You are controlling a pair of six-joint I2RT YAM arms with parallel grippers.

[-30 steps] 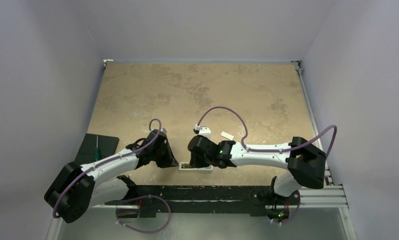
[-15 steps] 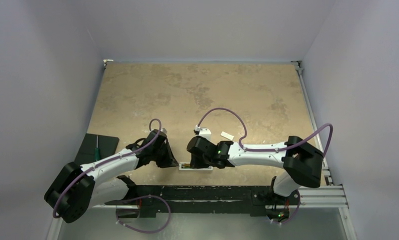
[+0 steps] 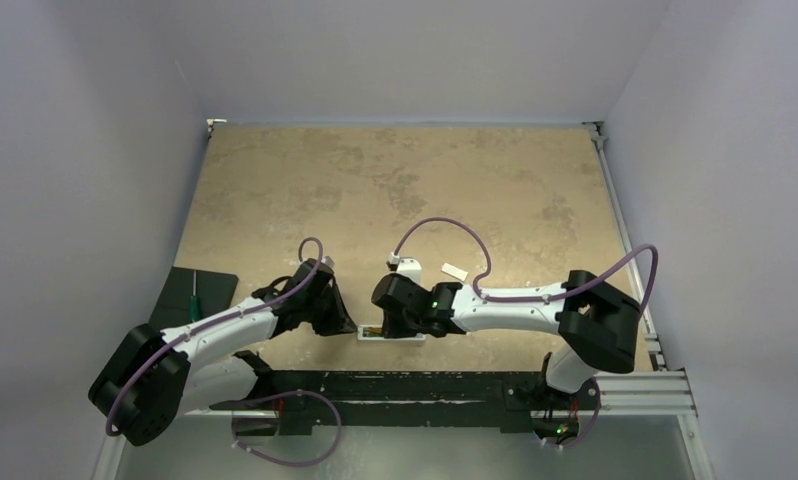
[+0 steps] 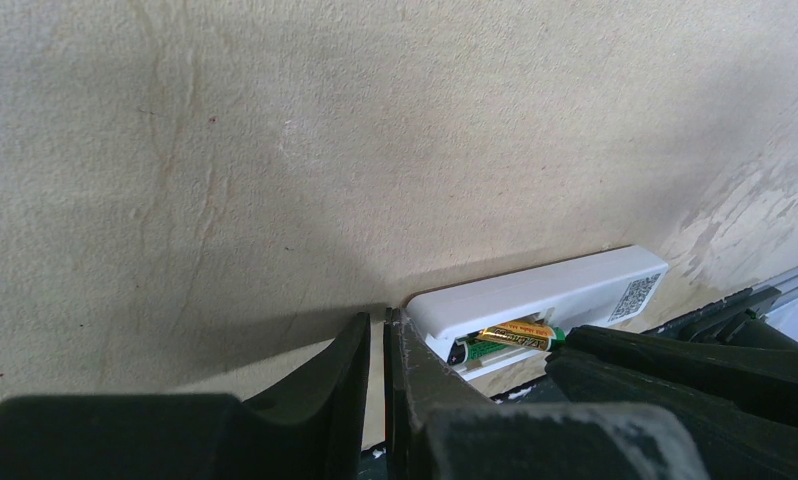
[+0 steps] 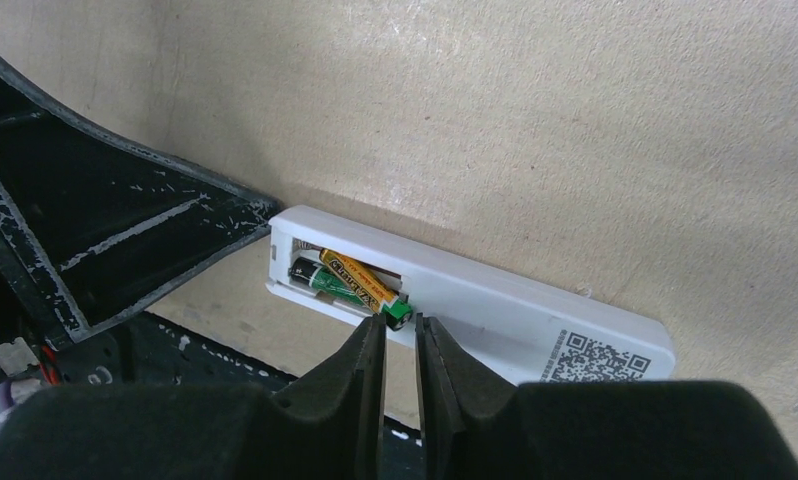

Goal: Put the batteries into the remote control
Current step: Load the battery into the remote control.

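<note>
The white remote control point(image 5: 495, 295) lies back up at the table's near edge, its QR label to the right. Its battery recess is uncovered. The dark greenish battery point(image 5: 320, 280) lies flat in it. The gold battery point(image 5: 355, 280) lies slanted over it, its green end sticking out of the recess. My right gripper point(image 5: 400, 328) is closed to a narrow gap around that end. My left gripper point(image 4: 375, 325) is shut and empty, one finger point(image 4: 410, 345) against the remote's point(image 4: 555, 295) end. From above, both grippers point(image 3: 347, 325) point(image 3: 390, 325) meet over the remote point(image 3: 415, 336).
A small white flat piece point(image 3: 455, 271) lies on the table behind my right arm. A black mat point(image 3: 210, 285) with a green-handled screwdriver point(image 3: 193, 293) sits at the left edge. A black frame rail point(image 3: 425, 385) runs just in front of the remote.
My right arm has shifted slightly to the left, its gripper staying at the remote. The left arm and the remote have not moved.
</note>
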